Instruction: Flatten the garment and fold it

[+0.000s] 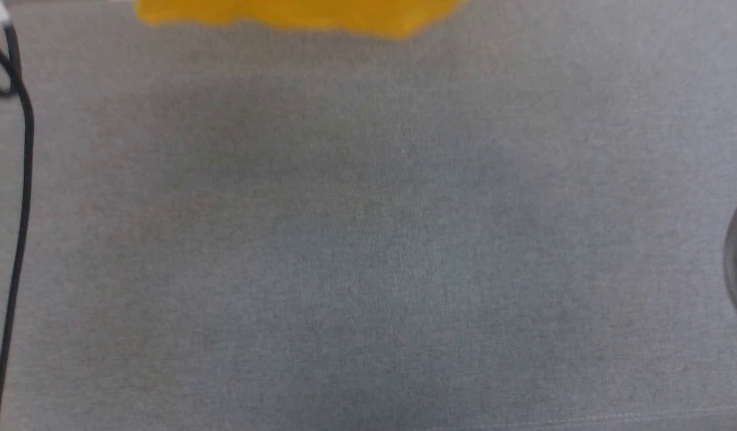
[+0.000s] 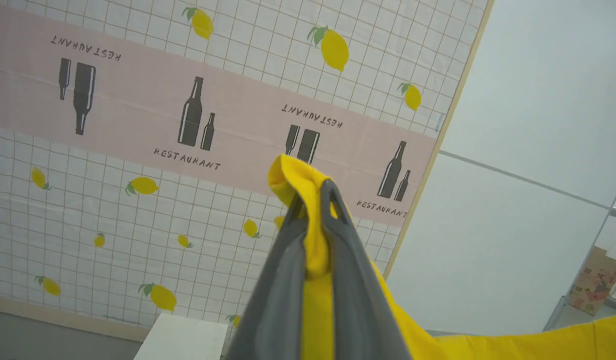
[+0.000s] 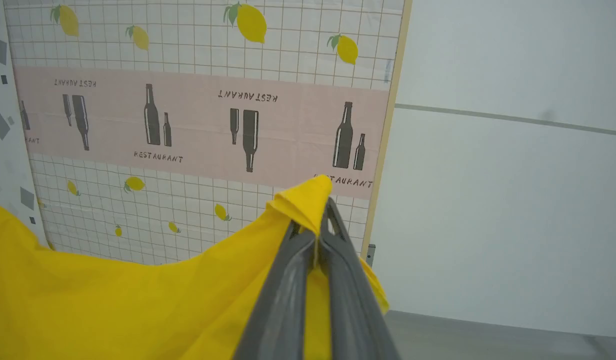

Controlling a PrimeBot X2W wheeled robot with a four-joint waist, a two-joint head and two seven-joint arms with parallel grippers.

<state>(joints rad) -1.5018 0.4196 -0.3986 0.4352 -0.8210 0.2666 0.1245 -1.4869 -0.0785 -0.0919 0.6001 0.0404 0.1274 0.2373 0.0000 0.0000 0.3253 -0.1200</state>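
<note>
A grey fabric surface (image 1: pixel 368 239) spreads below you in the head view. Both wrist views face a wall hanging (image 2: pixel 138 150) printed with lemons, bottles and the word RESTAURANT, beside a plain white wall (image 3: pixel 513 200).

Your left gripper (image 2: pixel 313 196) is clamped on a bunched fold of the garment (image 2: pixel 315 250), its fingers pointing at the hanging in a tilted frame. Yellow cloth pokes past the tips and trails off to the lower right.

Your right gripper (image 3: pixel 313 220) is pinched tight on another fold, and the cloth sags away to the lower left.

In the head view the garment is a blurred yellow band along the top edge, and a black cable (image 1: pixel 21 209) runs down the left side.

A cardboard box (image 2: pixel 593 282) sits at the right edge of the left wrist view; you can't tell what is in it.
</note>
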